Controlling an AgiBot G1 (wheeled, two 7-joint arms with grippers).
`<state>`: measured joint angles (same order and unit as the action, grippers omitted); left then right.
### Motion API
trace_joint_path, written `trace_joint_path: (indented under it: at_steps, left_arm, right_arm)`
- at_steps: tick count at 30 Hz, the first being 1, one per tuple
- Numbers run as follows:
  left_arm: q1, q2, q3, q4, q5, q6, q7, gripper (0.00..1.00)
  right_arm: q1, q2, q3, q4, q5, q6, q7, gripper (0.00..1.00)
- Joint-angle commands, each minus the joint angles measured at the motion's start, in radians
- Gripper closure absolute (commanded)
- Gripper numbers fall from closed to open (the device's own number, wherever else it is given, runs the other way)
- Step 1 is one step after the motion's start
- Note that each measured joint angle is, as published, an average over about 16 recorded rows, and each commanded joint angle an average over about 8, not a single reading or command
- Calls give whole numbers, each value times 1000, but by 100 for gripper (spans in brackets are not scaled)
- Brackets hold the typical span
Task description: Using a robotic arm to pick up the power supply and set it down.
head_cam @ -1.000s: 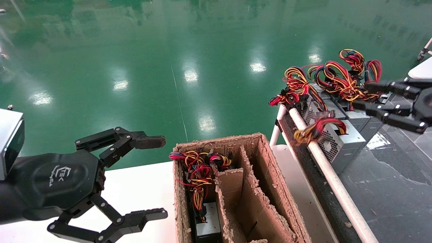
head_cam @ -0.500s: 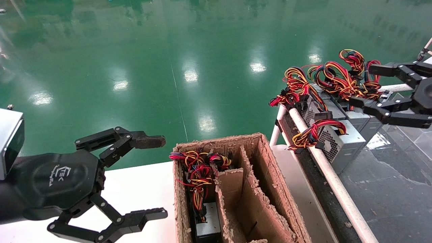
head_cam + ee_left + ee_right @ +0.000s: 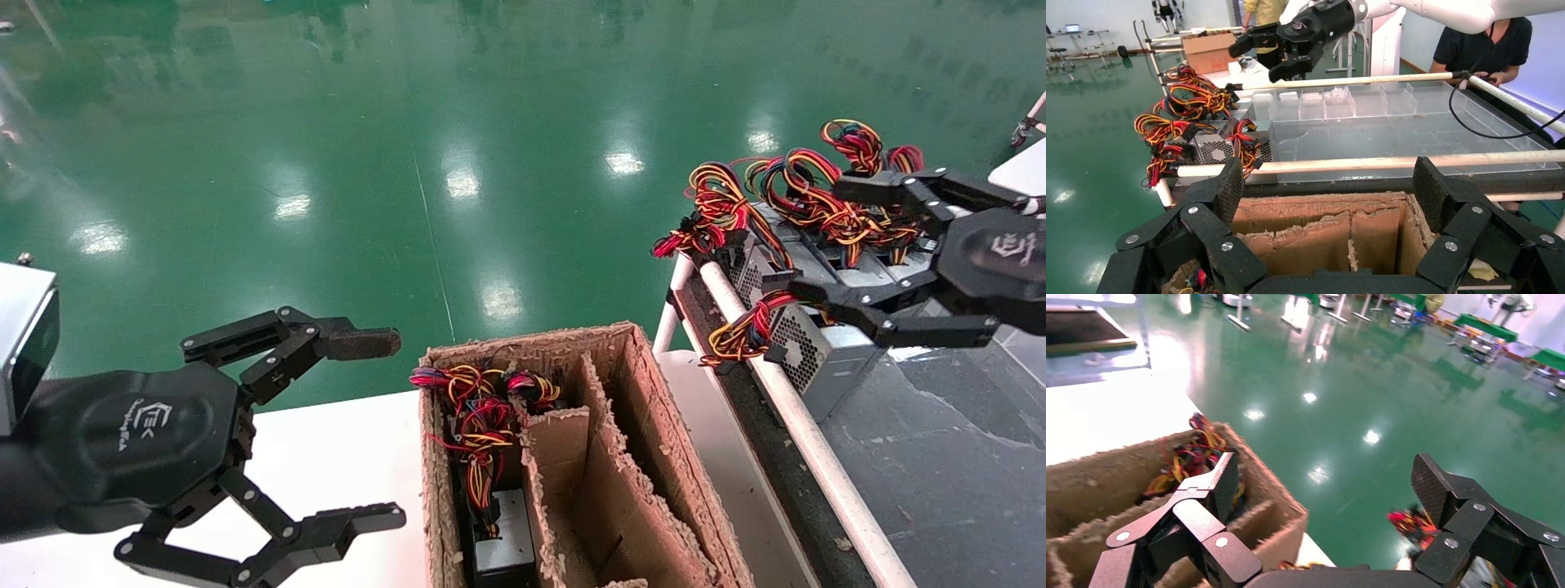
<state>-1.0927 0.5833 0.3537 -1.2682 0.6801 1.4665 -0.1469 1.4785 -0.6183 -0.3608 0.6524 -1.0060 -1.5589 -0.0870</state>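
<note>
Right tool (image 3: pixel 825 245) hovers with fingers spread wide and nothing held, over the row of power supplies at about 2 o'clock in the head view. The nearest power supply (image 3: pixel 821 347) sits on the dark tray (image 3: pixel 940 457) just behind the white rail (image 3: pixel 805 437), fan grille facing the rail, its wires (image 3: pixel 744 327) draped over that rail.

Left tool (image 3: pixel 372 433) is parked at 8 o'clock over the white desk (image 3: pixel 327 445), likewise spread and empty, beside the cardboard box (image 3: pixel 645 408) — one compartment already holds a unit.

Judgement: the metal case looks rigid, fairly heavy and smooth-sided. Grip across the two flat side walls — not the loose wires, which would flex and snag neighbouring bundles.
</note>
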Motion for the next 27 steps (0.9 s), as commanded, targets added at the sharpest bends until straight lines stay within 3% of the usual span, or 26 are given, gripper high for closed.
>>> trace_joint_path:
  at_steps: [1, 27]
  left_arm:
    - [0, 0, 0, 0, 0, 0, 0, 0]
    - [0, 0, 0, 0, 0, 0, 0, 0]
  right_arm:
    - [-22, 0, 4, 35, 15, 3, 15, 0]
    - [-312, 5, 63, 488, 213, 49, 212, 0]
